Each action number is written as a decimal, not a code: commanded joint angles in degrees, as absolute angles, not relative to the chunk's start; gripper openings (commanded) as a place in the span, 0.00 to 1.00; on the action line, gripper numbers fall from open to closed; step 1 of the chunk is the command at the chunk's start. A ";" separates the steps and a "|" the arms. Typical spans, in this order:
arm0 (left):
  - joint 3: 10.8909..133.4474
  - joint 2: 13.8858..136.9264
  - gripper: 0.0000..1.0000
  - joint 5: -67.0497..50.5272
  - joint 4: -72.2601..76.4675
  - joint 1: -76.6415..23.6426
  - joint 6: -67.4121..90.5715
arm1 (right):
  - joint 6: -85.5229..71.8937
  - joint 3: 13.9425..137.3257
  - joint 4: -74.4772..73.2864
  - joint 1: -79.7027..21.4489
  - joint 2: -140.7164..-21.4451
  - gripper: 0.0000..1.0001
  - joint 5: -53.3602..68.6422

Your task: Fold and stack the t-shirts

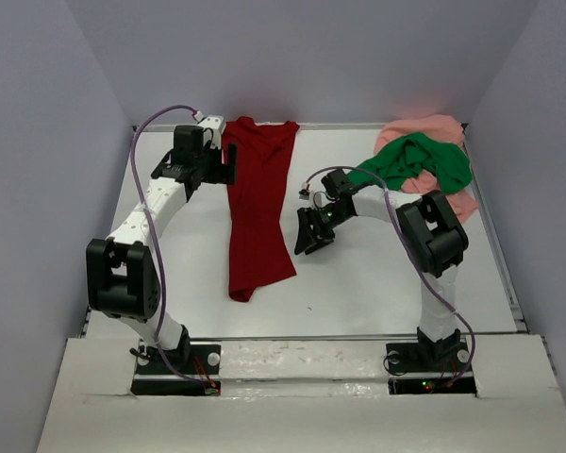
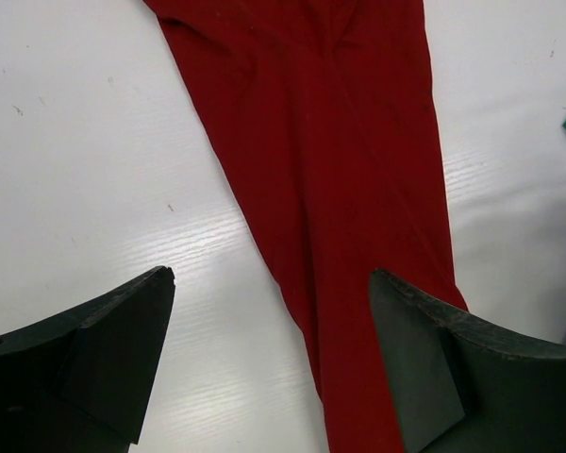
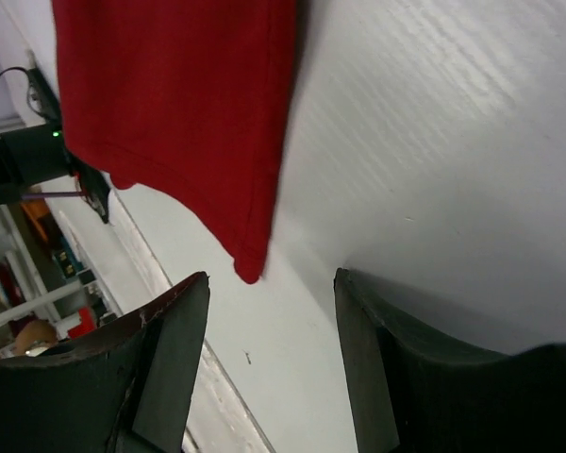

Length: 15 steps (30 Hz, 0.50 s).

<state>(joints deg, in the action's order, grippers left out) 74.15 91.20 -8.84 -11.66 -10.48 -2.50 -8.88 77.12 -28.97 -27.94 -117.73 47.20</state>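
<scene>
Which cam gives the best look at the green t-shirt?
Top external: the whole green t-shirt shows, crumpled on the pink t-shirt at the far right of the table. Left wrist catches only a green sliver at its right edge. Right wrist shows none of it.

1. I work in a robot lab cell: plain pale grey partition walls box in my smooth white tabletop on three sides.
2. My white-and-black jointed arms are bolted at its near edge, trailing purple cables.
3. Beyond the edge stand cluttered shelves.
</scene>
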 commanded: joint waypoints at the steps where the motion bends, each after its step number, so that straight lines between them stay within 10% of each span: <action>1: 73.65 90.62 0.94 -10.11 -11.16 -10.46 -2.29 | -10.46 77.35 -26.99 -28.65 -117.16 0.61 52.56; 15: 75.41 90.97 0.94 -9.58 -11.78 -10.46 -1.85 | -16.25 76.73 -20.57 -28.65 -120.58 0.58 60.01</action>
